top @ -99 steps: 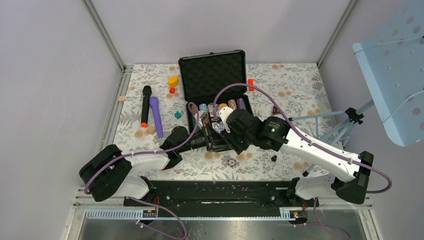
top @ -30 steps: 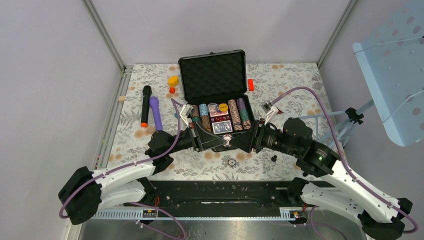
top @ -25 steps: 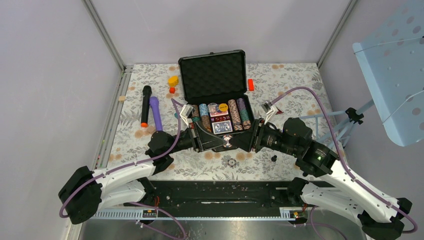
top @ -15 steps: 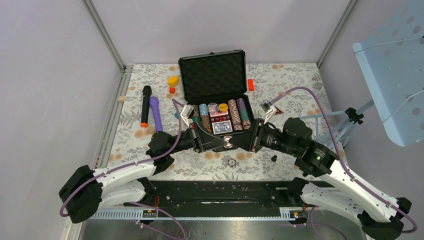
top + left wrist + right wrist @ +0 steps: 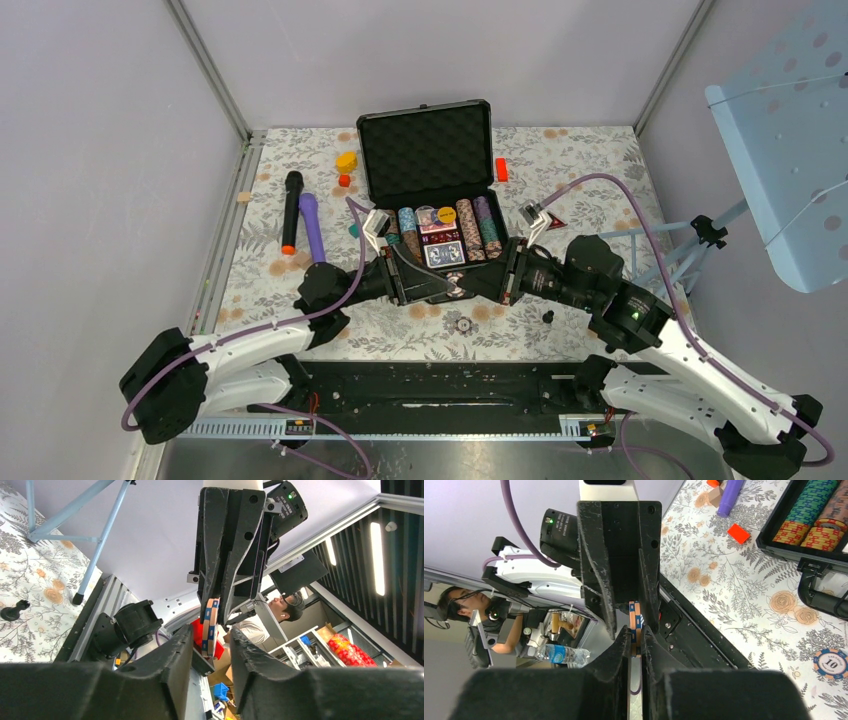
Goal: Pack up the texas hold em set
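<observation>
- Handover just made: the poker chip (image 5: 636, 624) is now pinched edge-on by the right gripper (image 5: 636, 631), whose jaws have been closed onto it.
- The left gripper (image 5: 211, 634) has been loosened; its jaws stand apart beside the chip, with no grip seen.
- The chip is held in the air just before the near edge of the open black hard case (image 5: 425, 150), which sits on the tabletop (image 5: 590, 180), centred toward the far edge.
- Chip rows (image 5: 482, 228) and card deck (image 5: 443, 254) are seated inside.
- Judged: the left arm can be backed off, and slotting falls to the right.
- Pose: both arms are stretched inward, roughly level, grippers nose to nose.
- One loose chip (image 5: 462, 325) is left toward the near edge.
</observation>
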`<state>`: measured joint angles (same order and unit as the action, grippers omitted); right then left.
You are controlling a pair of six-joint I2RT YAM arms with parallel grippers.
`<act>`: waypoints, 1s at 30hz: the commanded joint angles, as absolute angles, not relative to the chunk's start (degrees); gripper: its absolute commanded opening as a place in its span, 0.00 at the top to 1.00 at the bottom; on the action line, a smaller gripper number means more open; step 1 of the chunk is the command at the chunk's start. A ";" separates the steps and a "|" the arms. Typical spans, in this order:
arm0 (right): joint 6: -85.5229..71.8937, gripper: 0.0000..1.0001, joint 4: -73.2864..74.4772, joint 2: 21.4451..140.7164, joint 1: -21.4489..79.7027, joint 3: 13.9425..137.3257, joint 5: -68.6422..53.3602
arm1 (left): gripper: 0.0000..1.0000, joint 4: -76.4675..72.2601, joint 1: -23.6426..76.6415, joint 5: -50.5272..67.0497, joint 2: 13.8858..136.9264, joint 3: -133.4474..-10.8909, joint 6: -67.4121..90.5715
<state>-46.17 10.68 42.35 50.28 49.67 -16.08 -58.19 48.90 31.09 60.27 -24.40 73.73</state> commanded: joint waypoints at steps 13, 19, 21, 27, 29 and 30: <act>-21.59 1.00 15.25 35.43 50.05 47.56 -0.31 | 0.31 -37.02 38.36 34.25 49.19 -26.57 66.92; -6.15 1.00 15.48 41.17 50.01 48.79 -1.65 | 0.23 9.13 31.77 24.45 41.60 -40.66 43.19; -2.99 1.00 16.13 43.78 50.01 50.08 -1.13 | 0.22 15.84 28.60 23.68 41.01 -42.98 39.92; 12.36 1.00 20.12 51.79 49.81 53.85 -1.40 | 0.22 23.90 19.61 26.25 40.44 -45.30 33.87; 18.98 1.00 21.69 54.09 48.94 54.09 -1.08 | 0.22 26.20 18.04 25.92 40.54 -46.29 31.55; 21.53 1.00 22.81 55.32 47.87 54.37 -0.93 | 0.22 27.18 17.54 25.59 40.73 -46.78 30.33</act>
